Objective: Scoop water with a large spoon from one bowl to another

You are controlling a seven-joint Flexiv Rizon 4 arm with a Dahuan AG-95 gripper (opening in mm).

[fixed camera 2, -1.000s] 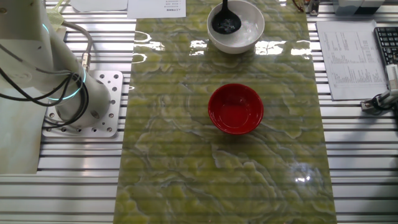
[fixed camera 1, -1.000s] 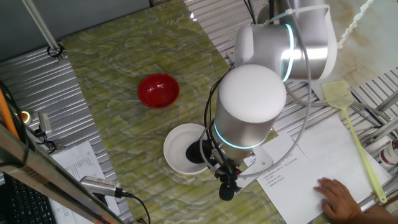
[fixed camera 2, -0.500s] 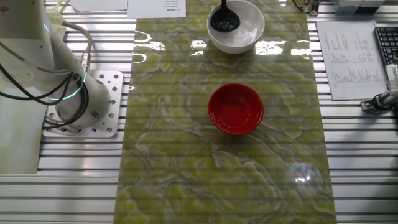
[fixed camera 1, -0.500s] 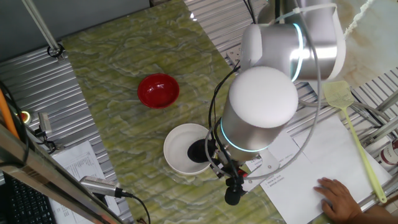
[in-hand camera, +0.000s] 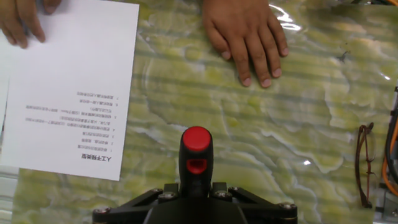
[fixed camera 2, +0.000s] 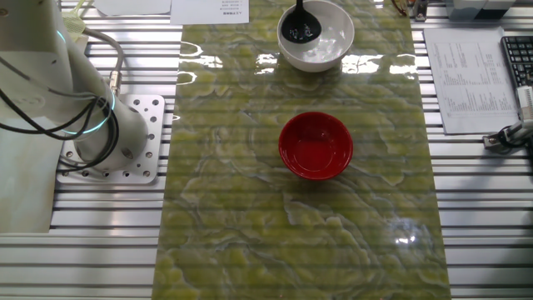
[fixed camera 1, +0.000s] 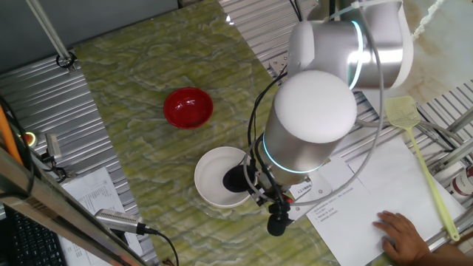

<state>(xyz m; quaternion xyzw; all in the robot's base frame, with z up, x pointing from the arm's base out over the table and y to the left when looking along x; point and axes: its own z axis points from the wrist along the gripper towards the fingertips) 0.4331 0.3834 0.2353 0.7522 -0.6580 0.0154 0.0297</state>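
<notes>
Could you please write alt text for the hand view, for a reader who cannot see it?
The red-tipped black handle of the large spoon rises from the hand over a green marbled table. A printed sheet lies left; a person's hand rests flat above.

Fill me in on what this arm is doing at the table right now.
The arm's gripper is shut on the red-tipped handle of a black ladle, whose cup sits down inside the white bowl. The red bowl stands apart on the green mat, untouched. A person's hand rests flat on the mat beside a printed sheet. No water has visibly reached the red bowl yet.
</notes>
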